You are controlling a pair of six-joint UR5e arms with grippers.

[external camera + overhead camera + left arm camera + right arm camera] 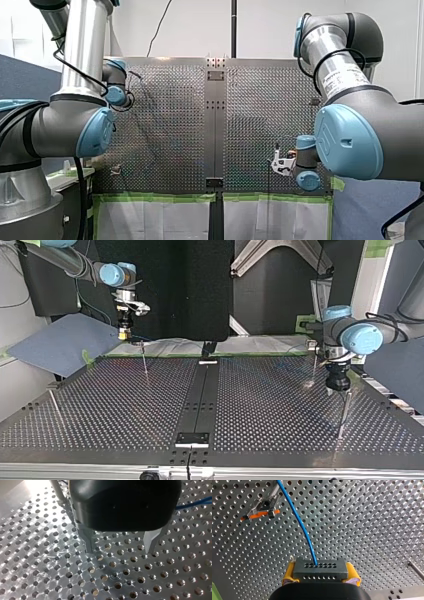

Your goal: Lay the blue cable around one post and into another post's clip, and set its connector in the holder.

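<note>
In the right wrist view my right gripper (320, 577), with yellow pads, is shut on a dark grey connector (320, 568). The blue cable (299, 525) rises from the connector and curves away past a post clip with an orange tab (262, 511) ahead of the gripper. In the top view my right gripper (123, 334) hangs over the table's far edge at the left, beside a thin post (144, 360). My left gripper (118, 551) stands open just above the bare perforated plate, nothing between its metal fingers (88, 542). In the top view the left gripper (336, 385) is at the right.
Thin upright posts (344, 410) (54, 402) stand on the perforated table (260, 405). A black centre strip (200, 395) carries a bracket (192, 438) near the front edge. A blue cable length (191, 503) lies behind my left gripper. Green tape (150, 198) lines the table edge.
</note>
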